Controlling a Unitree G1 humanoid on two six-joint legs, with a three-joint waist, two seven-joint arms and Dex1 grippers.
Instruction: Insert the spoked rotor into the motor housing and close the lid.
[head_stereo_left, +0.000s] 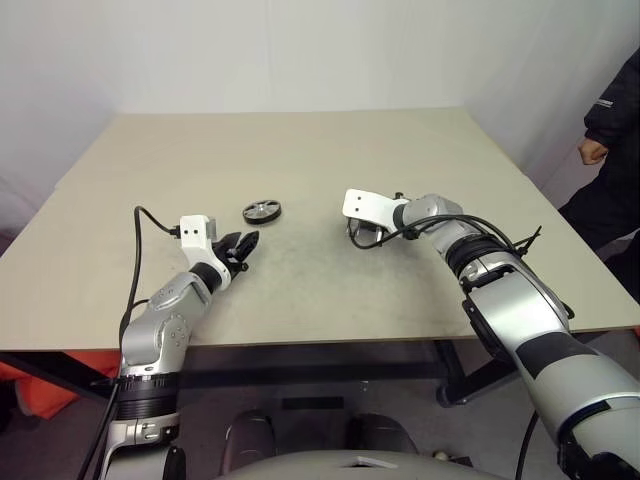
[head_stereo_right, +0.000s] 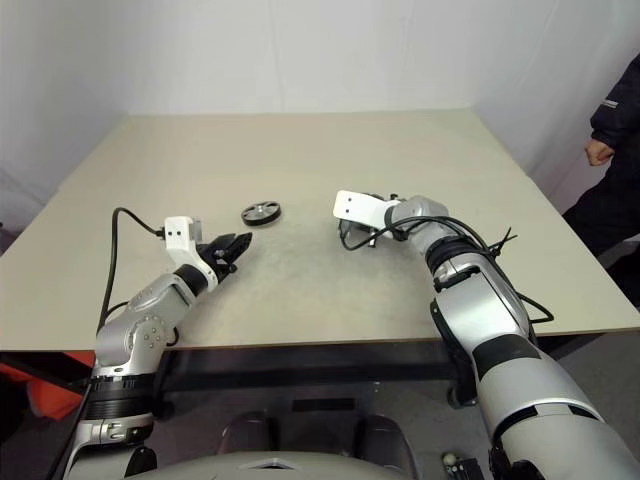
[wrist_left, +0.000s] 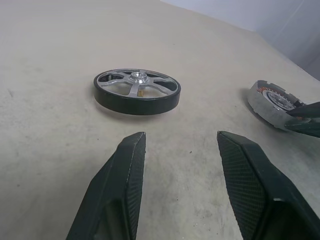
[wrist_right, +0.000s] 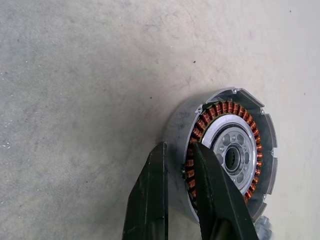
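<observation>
We see the motor housing (wrist_right: 227, 155) as a squat round silver shell with a notched rim, a ring of copper windings inside it and a pale metal hub with small holes around a dark centre. It sits on the beige tabletop (head_stereo_left: 300, 160) about midway between the near and far edges, somewhat toward the right edge. In the right wrist view the right tool (wrist_right: 181, 192) has its two black fingers drawn close together over the housing's rim wall, one finger outside the shell and one over the windings, so we read it as gripping the housing by its wall. From the head views the right tool's white wrist block covers most of the housing, and we cannot make out whether the part stands lifted or rests flat.

The spoked rotor (wrist_left: 137, 91), a silver wheel with a dark outer band, lies flat near the middle of the tabletop, well apart from the housing. The left tool (wrist_left: 182, 180) hovers low just short of the rotor with its fingers spread apart, holding nothing.

At the right edge a person's dark sleeve and hand (head_stereo_left: 593, 152) are cut off by the frame.
</observation>
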